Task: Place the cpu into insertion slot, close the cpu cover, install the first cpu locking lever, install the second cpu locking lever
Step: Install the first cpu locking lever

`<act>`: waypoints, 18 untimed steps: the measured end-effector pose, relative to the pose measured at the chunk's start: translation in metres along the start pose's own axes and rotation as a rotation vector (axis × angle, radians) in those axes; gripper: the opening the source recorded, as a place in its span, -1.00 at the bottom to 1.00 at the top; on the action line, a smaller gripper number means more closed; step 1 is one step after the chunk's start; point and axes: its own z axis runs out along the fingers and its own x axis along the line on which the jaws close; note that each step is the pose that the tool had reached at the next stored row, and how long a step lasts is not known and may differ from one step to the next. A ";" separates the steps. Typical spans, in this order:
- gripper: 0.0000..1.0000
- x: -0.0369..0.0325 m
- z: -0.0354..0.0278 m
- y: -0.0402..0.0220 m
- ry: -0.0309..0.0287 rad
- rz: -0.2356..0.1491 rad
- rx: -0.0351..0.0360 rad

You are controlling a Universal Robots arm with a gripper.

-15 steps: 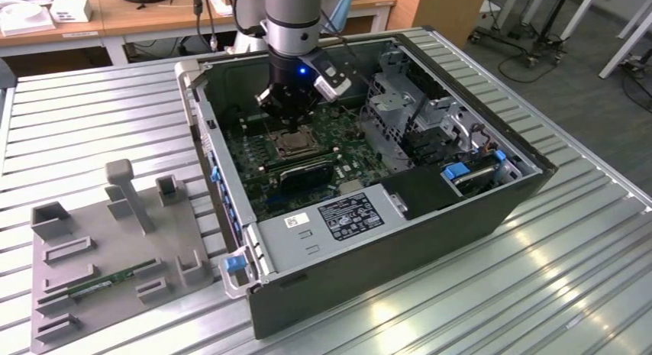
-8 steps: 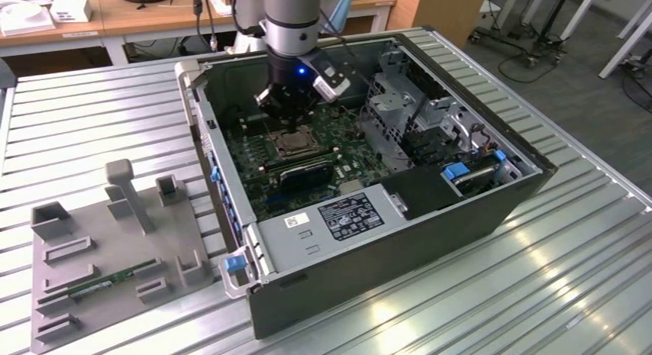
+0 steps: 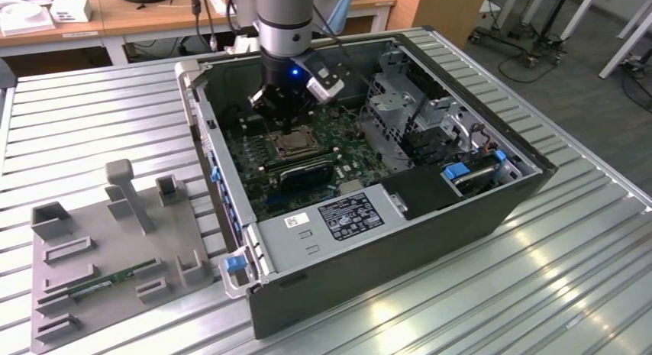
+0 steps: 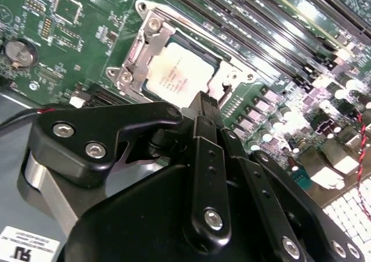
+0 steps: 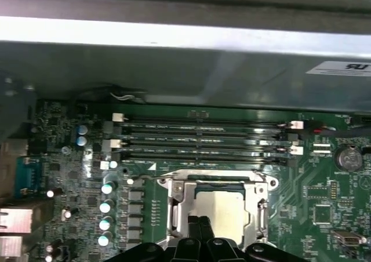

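- Metal of a dull silvery-tan colour is showing as the top of the cpu (image 4: pixel 182 76), a small flat square with faint dark print on it.
- It is sitting level inside the insertion slot (image 5: pixel 223 179), whose dark inner edge is peeking out just beside the chip.
- Lying down over both is the cpu cover (image 4: pixel 145 47), a thin silvery frame. Its square cut-out is leaving the chip's middle bare, and screw heads are showing at its corners.
- Around the socket the green motherboard (image 3: pixel 337 133) is spreading out, with 4 long memory slots (image 5: pixel 203 140) running just beside the cover and a round coin battery (image 4: pixel 18 52) lying well apart from it.
- Directly over the socket the gripper (image 4: pixel 203 102) is hanging, reaching down into the open computer case (image 3: pixel 408 240).
- Its 2 black fingers (image 5: pixel 195 230) are pressing together, with nothing showing between them. Their tips are standing at the cover's far edge in the exterior view, and I cannot tell whether they are touching it.
- On the ribbed metal table (image 3: pixel 570 279), toward the exterior view's left of the case, a grey fixture (image 3: pixel 102 248) is holding a green memory stick (image 3: pixel 112 281).
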 end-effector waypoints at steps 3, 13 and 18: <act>-0.79 0.0043 -0.0001 0.0001 -0.0001 0.000 0.0000; -0.79 0.0119 -0.0004 0.0002 0.0000 0.000 0.0000; -0.79 0.0120 -0.0005 0.0002 -0.0001 0.000 0.0000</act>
